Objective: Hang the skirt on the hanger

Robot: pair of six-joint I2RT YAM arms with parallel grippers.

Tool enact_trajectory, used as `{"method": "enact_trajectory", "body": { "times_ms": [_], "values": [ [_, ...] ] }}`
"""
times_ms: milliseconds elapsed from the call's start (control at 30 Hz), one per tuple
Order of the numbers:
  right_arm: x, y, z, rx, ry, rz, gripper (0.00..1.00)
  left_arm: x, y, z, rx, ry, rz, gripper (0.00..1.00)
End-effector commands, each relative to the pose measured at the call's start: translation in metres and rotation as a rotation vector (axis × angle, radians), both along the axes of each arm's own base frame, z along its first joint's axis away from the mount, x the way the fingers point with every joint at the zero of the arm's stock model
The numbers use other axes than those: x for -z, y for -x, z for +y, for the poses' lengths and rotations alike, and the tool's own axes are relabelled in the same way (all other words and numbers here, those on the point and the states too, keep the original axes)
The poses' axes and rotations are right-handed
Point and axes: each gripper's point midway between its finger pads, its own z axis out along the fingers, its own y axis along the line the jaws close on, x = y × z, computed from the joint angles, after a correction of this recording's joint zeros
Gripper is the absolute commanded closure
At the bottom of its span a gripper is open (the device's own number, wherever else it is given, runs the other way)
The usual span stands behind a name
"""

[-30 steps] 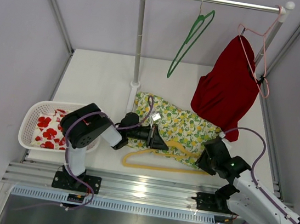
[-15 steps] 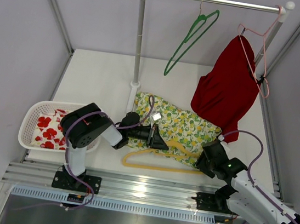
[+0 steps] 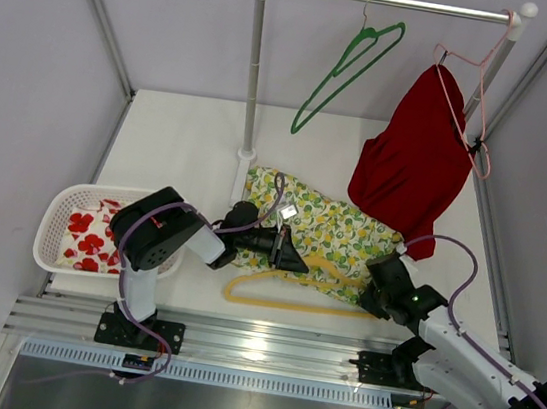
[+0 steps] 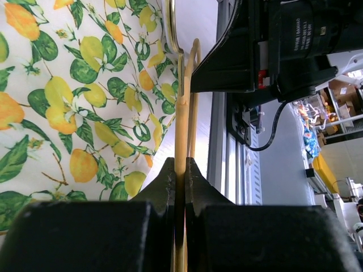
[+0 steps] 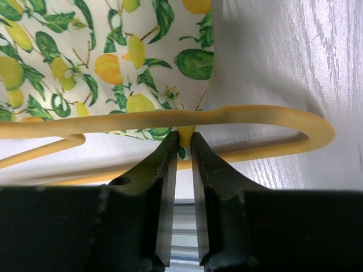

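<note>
The white table [image 3: 181, 142] carries everything I'm working with, and the clothes rail [image 3: 253, 81] stands on it toward the far edge. A red garment [image 3: 409, 167] hangs from the rail's right end on a pink hanger [image 3: 484, 101]. The lemon-print skirt [image 3: 336, 228] lies flat on the table, right of centre and toward the near edge, just in front of the rail's foot. A white basket [image 3: 49, 220] holding a red-flowered cloth [image 3: 88, 238] sits at the near left corner. The yellow hanger [image 3: 282, 296] lies along the skirt's near edge, partly on the fabric. A green hanger [image 3: 347, 68] hangs tilted on the rail. My left gripper [image 4: 180, 164] is clamped on the yellow hanger's thin bar. My right gripper [image 5: 185, 139] has its jaws drawn nearly together at a small bit of the skirt's hem beside that hanger, but I cannot tell whether they actually pinch it.
</note>
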Motion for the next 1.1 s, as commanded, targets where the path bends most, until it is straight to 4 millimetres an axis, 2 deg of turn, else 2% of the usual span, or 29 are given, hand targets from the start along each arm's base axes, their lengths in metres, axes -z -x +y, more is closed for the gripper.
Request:
{"method": "enact_trajectory", "body": {
  "times_ms": [0,333,667,1067],
  "values": [
    [-0.029,-0.017,0.003,0.010,-0.007,-0.088,0.81,-0.001,-0.010,-0.001,0.002,0.003,-0.078,1.00],
    [-0.063,-0.023,0.000,0.002,-0.004,-0.126,0.85,0.004,-0.030,0.007,-0.036,-0.012,-0.096,1.00],
    [-0.101,-0.037,-0.010,0.028,-0.033,-0.167,0.85,0.014,-0.036,0.010,-0.056,-0.024,-0.092,1.00],
    [-0.104,-0.033,-0.029,0.091,-0.064,-0.148,0.86,0.016,-0.052,0.020,-0.116,-0.019,-0.097,1.00]
  ]
}}
